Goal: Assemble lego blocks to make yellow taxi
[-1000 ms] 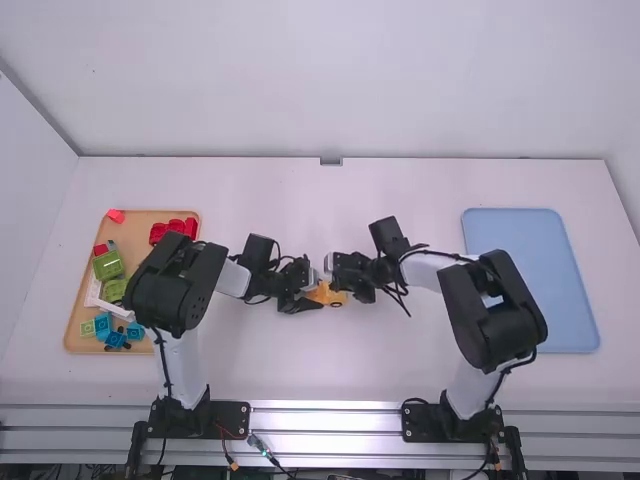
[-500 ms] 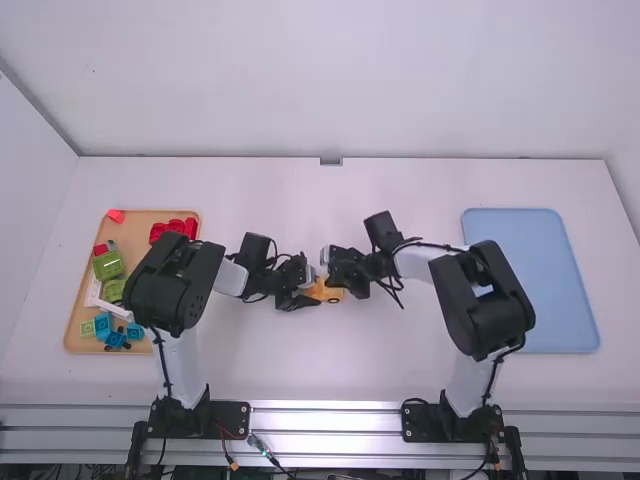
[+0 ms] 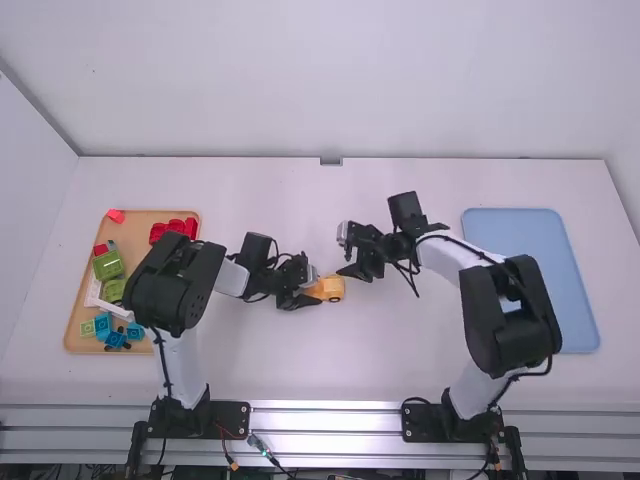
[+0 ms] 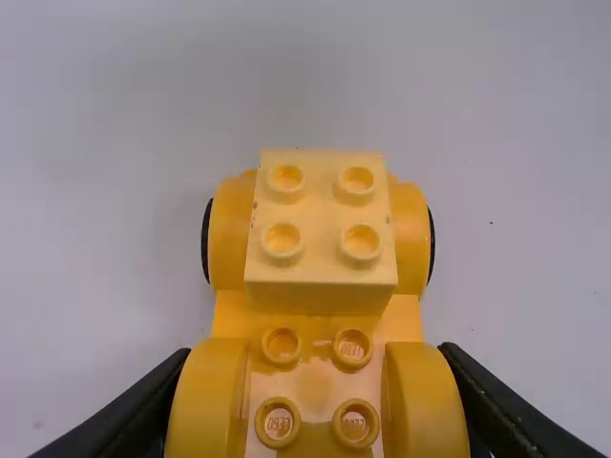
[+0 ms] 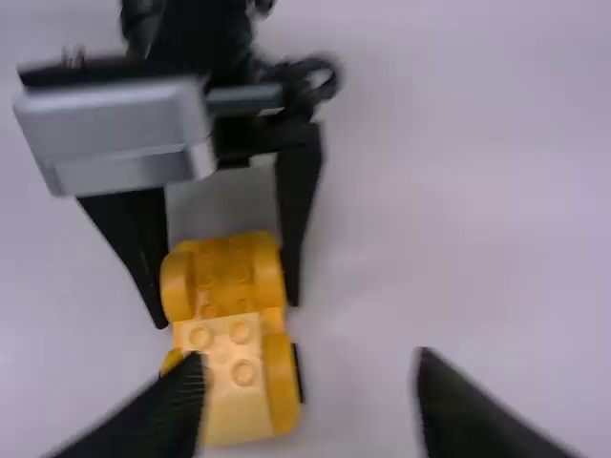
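From where I'm standing, the yellow car (image 3: 332,289) is sitting near the middle of the bench (image 3: 300,360), with the left gripper (image 3: 316,289) holding it. Its jaws are pinching the car by the two rounded sides at one end, and four studs are showing between those sides. At the other end, a pale yellow block (image 4: 320,219) is riding on top, its own four studs facing up, with black wheels peeking out either side. I can't tell whether the car is resting on the bench or hanging just above it.

The right gripper (image 3: 345,252) is hovering near the car, apart from it, its jaws standing spread.

Over on the left, an orange-brown tray (image 3: 75,335) is holding red, green, blue and white pieces. Off on the right, a light blue tray (image 3: 500,225) is lying flat.
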Robot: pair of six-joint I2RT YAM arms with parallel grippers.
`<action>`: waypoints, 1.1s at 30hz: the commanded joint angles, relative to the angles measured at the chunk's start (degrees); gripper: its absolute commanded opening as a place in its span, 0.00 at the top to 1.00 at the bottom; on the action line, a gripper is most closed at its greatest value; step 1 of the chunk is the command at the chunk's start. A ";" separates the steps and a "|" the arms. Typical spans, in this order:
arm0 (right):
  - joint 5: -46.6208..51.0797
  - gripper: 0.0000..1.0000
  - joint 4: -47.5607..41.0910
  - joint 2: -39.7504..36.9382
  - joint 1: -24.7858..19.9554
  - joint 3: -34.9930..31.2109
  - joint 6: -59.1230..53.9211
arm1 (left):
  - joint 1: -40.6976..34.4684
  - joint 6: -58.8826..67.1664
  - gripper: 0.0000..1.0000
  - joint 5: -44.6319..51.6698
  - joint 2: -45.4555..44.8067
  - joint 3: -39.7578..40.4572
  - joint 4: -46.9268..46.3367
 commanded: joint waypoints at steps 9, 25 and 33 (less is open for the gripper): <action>11.21 0.01 -0.96 -3.85 -3.13 -1.53 16.70 | -0.24 -0.15 0.05 -1.09 0.55 1.14 -0.52; 12.76 0.01 8.74 -3.85 -2.80 -4.81 22.58 | 3.13 -0.37 0.01 -16.74 -15.89 17.77 -46.21; 13.03 0.01 14.16 -3.85 -2.80 -4.81 27.02 | 8.63 -20.00 0.01 -41.75 -21.38 27.02 -61.57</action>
